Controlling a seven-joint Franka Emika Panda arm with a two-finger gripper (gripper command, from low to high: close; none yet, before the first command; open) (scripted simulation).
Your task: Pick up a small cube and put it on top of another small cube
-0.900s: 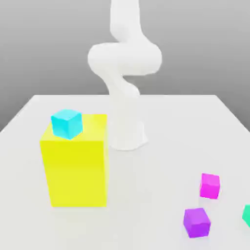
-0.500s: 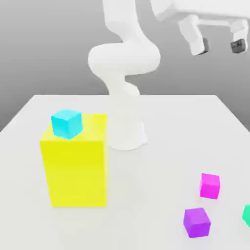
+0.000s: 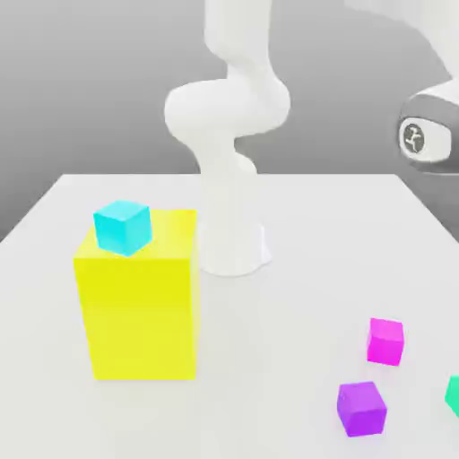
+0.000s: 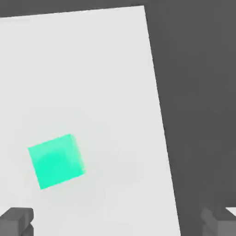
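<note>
Tool (image 4: 117,221) fingers spread wide, high above the teal-green cube (image 4: 56,161), which sits alone near the bench (image 4: 92,69) edge. Descending off-centre could nudge the cube over that edge instead of straddling it.

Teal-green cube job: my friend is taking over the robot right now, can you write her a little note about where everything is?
Gripper: open, empty, above the table, looking down at the small teal-green cube.
That cube lies alone on the white table near its edge, at the exterior view's right.
Small magenta cube and small purple cube sit close by, apart from each other.
Done: nothing picked up yet.
Left: grasp the teal-green cube, lift it, set it on another small cube.
</note>
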